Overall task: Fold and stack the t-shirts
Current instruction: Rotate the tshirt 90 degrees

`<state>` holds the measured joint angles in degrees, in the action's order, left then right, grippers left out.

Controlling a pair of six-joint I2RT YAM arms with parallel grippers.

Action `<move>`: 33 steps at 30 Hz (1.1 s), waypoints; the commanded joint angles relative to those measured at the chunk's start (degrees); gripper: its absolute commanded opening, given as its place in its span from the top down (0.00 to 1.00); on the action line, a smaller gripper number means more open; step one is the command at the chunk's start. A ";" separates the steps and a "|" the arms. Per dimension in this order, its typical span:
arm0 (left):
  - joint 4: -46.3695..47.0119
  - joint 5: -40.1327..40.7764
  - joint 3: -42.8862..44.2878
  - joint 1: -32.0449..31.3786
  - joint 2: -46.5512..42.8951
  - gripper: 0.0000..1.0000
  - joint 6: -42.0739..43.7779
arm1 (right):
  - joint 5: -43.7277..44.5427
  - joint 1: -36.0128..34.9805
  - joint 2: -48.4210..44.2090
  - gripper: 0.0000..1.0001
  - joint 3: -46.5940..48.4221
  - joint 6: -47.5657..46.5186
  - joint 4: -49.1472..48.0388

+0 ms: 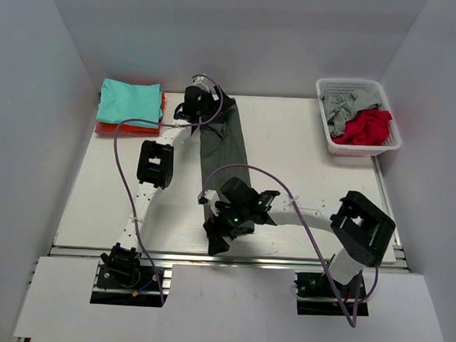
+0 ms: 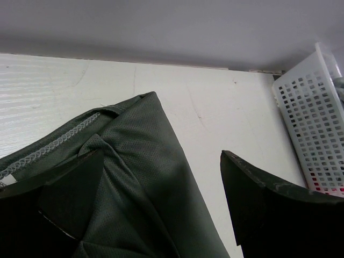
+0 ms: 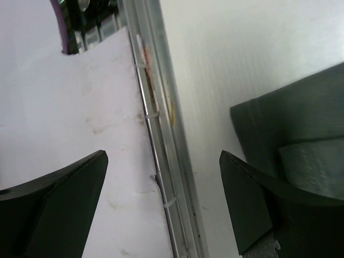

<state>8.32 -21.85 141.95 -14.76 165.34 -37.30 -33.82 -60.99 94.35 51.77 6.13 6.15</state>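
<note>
A dark charcoal grey t-shirt (image 1: 223,152), folded into a long strip, lies down the middle of the white table (image 1: 304,152). The left gripper (image 2: 161,156) gapes wide over its far end. The right gripper (image 3: 163,154) gapes wide at its near end, clasping nothing. A folded teal t-shirt (image 1: 129,100) tops an orange t-shirt (image 1: 109,128) at the far left corner.

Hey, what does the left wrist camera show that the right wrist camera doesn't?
Only the left wrist view shows the white mesh basket and the dark charcoal t-shirt's stitched edge. Only the right wrist view shows the metal rail along the white table's near edge and a purple cable. Both show that t-shirt on the table, with the left tool and the right tool open.
</note>
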 commanded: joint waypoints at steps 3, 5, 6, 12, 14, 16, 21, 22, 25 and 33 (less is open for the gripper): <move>-5.50 3.38 -2.38 0.44 -10.72 0.00 3.46 | 11.38 0.34 -7.06 0.10 0.80 3.18 -0.79; -5.50 4.00 -3.52 0.44 -15.64 0.00 3.46 | 15.60 0.70 -8.56 0.10 -0.17 5.11 -1.84; -5.50 4.00 -3.00 0.44 -16.96 0.00 4.16 | 16.24 0.79 -9.35 0.10 -0.79 5.73 -2.37; -10.41 5.31 -2.46 0.44 -25.56 0.00 7.94 | 24.84 3.24 -14.01 0.10 -2.90 10.13 -1.49; -11.66 5.32 -3.08 0.44 -27.87 0.00 7.94 | 26.26 4.91 -15.42 0.10 -4.39 10.57 -2.55; -16.30 4.80 -3.08 0.44 -30.58 0.00 8.47 | 28.46 6.58 -15.50 0.10 -4.48 11.53 -2.20; -28.87 5.23 -17.50 -0.70 -42.26 0.00 15.24 | 31.19 12.89 -16.73 0.10 -6.76 14.17 0.70; -29.93 5.23 -22.98 -1.23 -45.60 0.00 15.85 | 31.53 13.61 -17.35 0.10 -7.20 14.69 0.96; -27.50 7.51 -48.45 -2.73 -60.36 0.00 15.69 | 29.96 15.99 -19.28 0.10 -9.49 14.09 2.72; -23.80 4.20 -97.88 -10.27 -88.32 0.00 7.52 | 20.38 17.66 -22.01 0.10 -16.26 10.57 3.44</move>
<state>-15.53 -15.70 52.36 -23.73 86.43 -25.58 -8.32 -43.48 73.38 36.99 18.65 9.52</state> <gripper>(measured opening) 0.998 0.904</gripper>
